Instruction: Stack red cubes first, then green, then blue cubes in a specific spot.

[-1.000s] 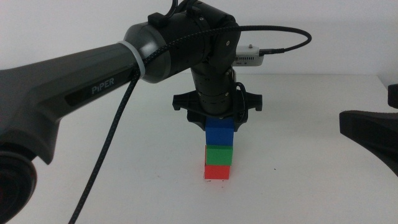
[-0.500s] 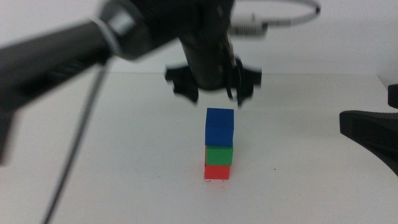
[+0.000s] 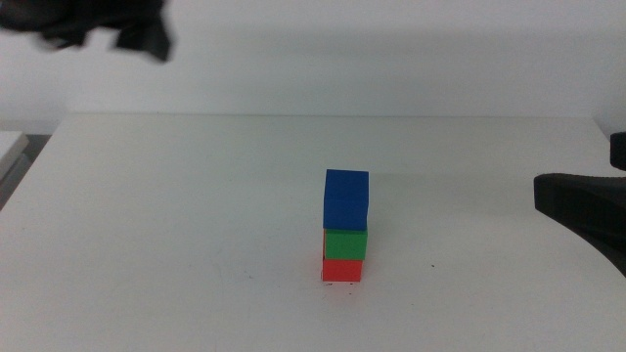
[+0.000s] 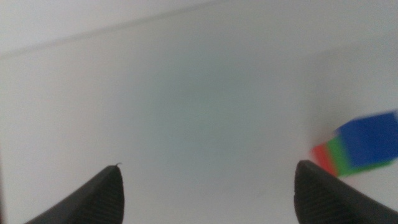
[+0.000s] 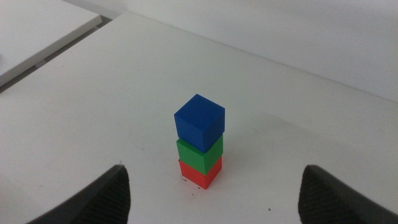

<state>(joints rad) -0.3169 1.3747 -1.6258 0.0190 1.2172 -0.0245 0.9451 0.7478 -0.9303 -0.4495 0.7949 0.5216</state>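
Upright — blue cube (image 3: 346, 199) topmost.

On my white table the red cube (image 3: 341, 270) sits at the bottom of a three-cube stack, with a few tiny dark specks at its base. The green cube (image 3: 345, 243) rests squarely on it. The dark-blue cube (image 3: 345, 199) tops the stack, turned slightly and overhanging the green one a little. All three are upright and touching.
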